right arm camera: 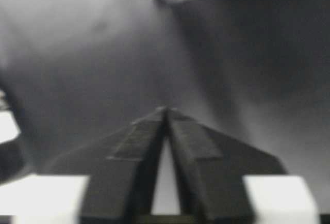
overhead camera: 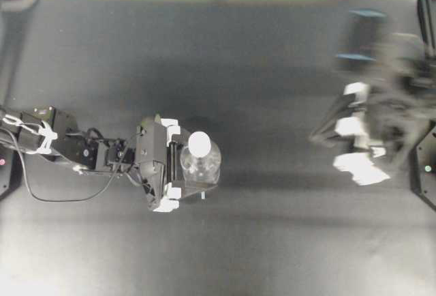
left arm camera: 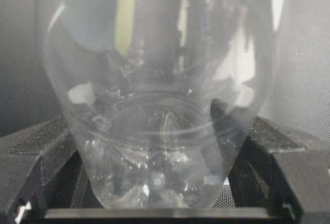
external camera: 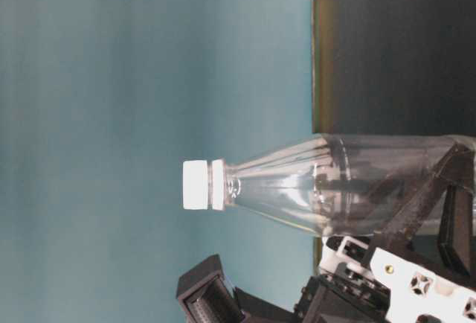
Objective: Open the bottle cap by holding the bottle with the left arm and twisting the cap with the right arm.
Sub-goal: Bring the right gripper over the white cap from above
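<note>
Right gripper is a blur at right of the overhead; its wrist view shows fingertips together. Left gripper clamps the bottle, bottle cap on.

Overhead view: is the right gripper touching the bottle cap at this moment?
No. The right gripper is a motion-blurred shape far to the right of the bottle, well apart from the white bottle cap.

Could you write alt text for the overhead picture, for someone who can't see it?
Seen from above, the left gripper of a slim black robot arm clasps a clear plastic bottle with a white cap, standing on a dark table. At the right edge, the bulkier right arm is a motion blur, well away from the bottle.
</note>
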{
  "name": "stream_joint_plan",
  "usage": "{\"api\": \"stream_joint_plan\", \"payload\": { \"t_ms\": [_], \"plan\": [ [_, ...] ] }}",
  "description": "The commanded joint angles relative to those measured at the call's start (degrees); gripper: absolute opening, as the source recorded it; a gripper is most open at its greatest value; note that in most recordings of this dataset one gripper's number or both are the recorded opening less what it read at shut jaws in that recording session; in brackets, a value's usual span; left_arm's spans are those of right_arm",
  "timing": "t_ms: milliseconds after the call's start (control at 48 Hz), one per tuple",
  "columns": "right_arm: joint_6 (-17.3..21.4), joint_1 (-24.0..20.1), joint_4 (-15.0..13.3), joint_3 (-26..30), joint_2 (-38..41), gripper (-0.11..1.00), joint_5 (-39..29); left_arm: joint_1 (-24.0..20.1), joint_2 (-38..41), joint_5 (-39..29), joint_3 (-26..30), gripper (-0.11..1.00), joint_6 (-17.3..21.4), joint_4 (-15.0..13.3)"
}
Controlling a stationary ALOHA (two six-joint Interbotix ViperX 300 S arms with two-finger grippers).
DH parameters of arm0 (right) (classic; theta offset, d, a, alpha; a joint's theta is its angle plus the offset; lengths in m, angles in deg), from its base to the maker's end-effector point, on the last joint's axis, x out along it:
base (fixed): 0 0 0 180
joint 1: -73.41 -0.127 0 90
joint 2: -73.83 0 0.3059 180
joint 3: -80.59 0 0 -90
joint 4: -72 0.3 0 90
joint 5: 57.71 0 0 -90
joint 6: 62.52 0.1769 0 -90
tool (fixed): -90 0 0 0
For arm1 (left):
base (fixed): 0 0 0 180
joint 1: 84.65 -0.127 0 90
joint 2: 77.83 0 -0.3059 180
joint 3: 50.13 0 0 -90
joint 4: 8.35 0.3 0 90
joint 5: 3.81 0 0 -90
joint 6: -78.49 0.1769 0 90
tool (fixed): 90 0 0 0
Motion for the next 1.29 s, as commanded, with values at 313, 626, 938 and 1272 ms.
{"api": "stream_joint_plan", "payload": {
  "t_ms": [313,626,938,1272],
  "plan": [
    [10.0,1.4,1.8,28.5,21.7,0.85,-14.7,0.5,0.1,-0.5,0.0,0.81,0.0,0.2],
    [20.8,2.3,1.0,40.7,33.5,0.82,-17.8,0.5,0.1,-0.4,0.0,0.81,-0.1,0.2],
    [20.9,2.2,0.6,40.5,36.5,0.82,-18.1,0.5,0.1,-0.4,-0.1,0.81,0.0,0.2],
    [20.7,1.7,0.5,40.2,38.5,0.73,-18.5,0.4,0.1,-0.4,0.0,0.81,0.0,0.2]
  ]
}}
